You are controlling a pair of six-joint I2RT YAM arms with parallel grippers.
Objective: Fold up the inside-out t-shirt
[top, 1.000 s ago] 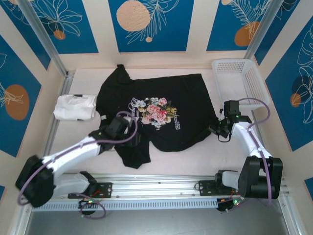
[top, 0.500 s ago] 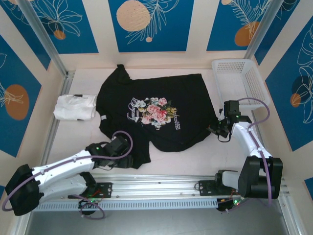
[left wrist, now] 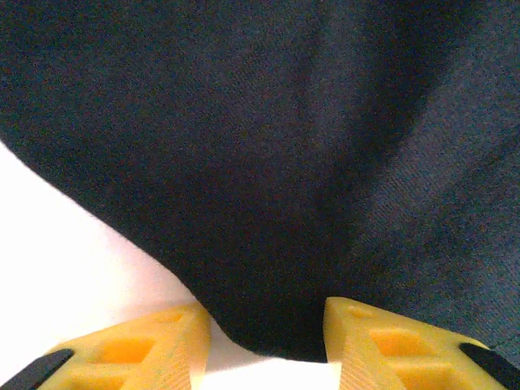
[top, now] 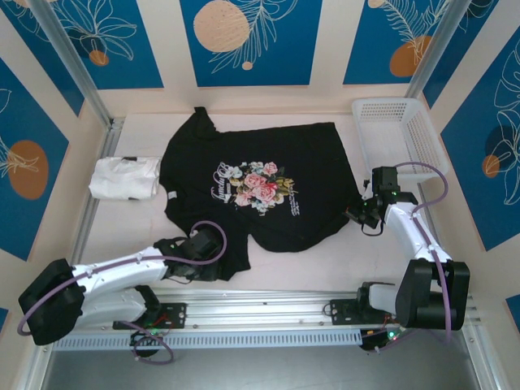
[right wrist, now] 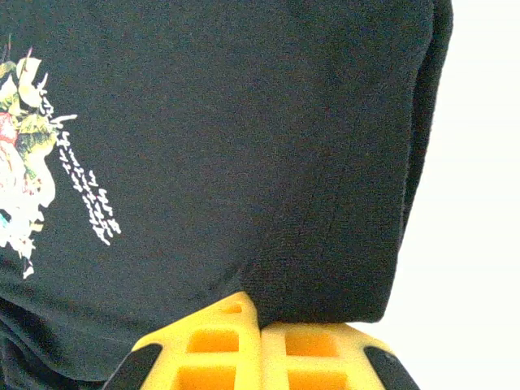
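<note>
The inside-out t-shirt [top: 284,154] lies spread flat on the white table, black, with its floral print [top: 258,187] facing up. My left gripper [top: 219,262] is low at the shirt's near-left corner. In the left wrist view its yellow fingers [left wrist: 154,341] stand apart, and the black hem [left wrist: 268,325] lies in the gap between them, so my left gripper [left wrist: 268,313] is open. My right gripper [top: 358,214] sits at the shirt's near-right corner. Seen from the right wrist, my right gripper [right wrist: 260,313] is shut, and the folded hem corner [right wrist: 325,268] rises straight from its pressed fingertips.
A folded white garment [top: 123,177] lies left of the shirt. A white plastic basket [top: 388,104] stands at the back right. A metal rail [top: 260,305] runs along the near edge, and walls close in the table on three sides.
My left arm has drawn back from the shirt's left middle to its near-left corner, and its jaws have narrowed around the hem. The right arm has not moved.
</note>
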